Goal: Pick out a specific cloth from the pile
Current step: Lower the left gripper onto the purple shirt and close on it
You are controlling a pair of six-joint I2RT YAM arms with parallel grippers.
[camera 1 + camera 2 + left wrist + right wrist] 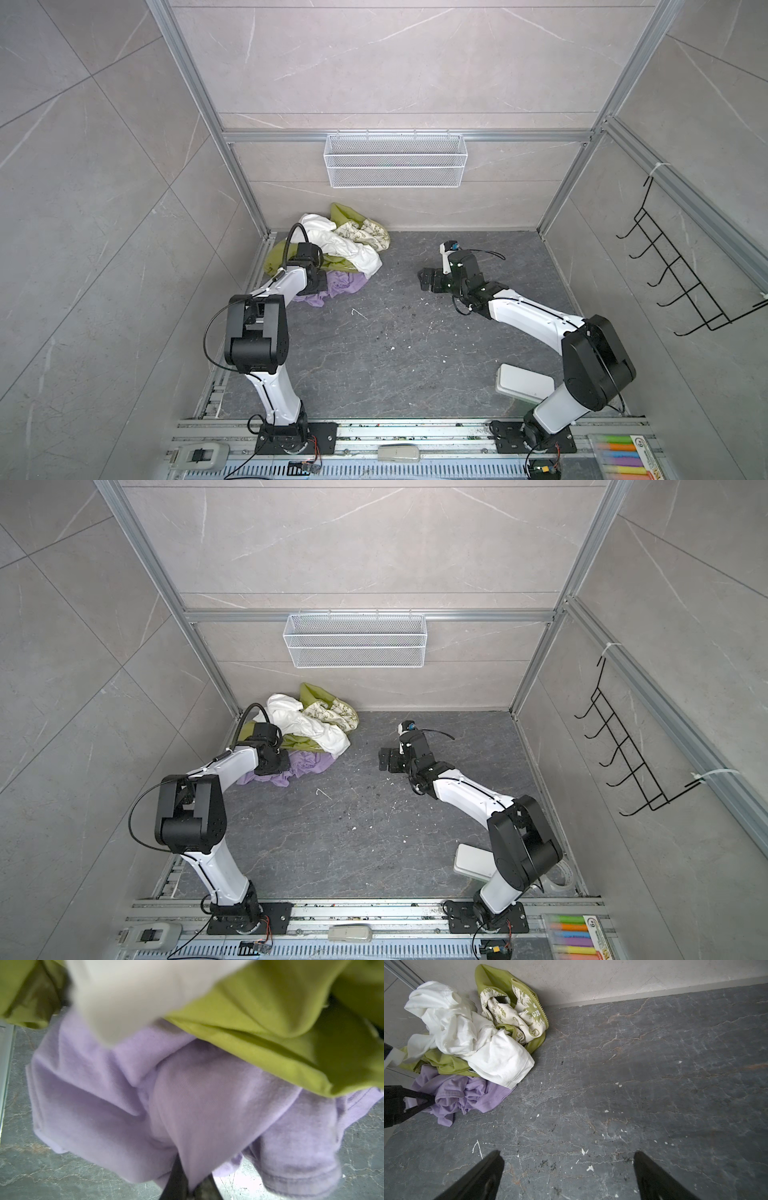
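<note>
Left wrist view showed the left hand (190,1184) pinched shut on a fold of the lilac cloth (197,1109), which lay on the table (654,1084) at the pile's (353,249) near edge, tucked under olive-green fabric (270,1022) and white fabric (135,991). The right hand (568,1155) hovered spread wide, well apart from it.

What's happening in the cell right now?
The left claw is shut on a fold of the lilac cloth at the near edge of the pile. The cloth is not yet pulled free: the olive-green cloth and the white cloth lie over its far part. The right claw is open, holds nothing, and sits over the bare grey surface to the right of the pile.
</note>
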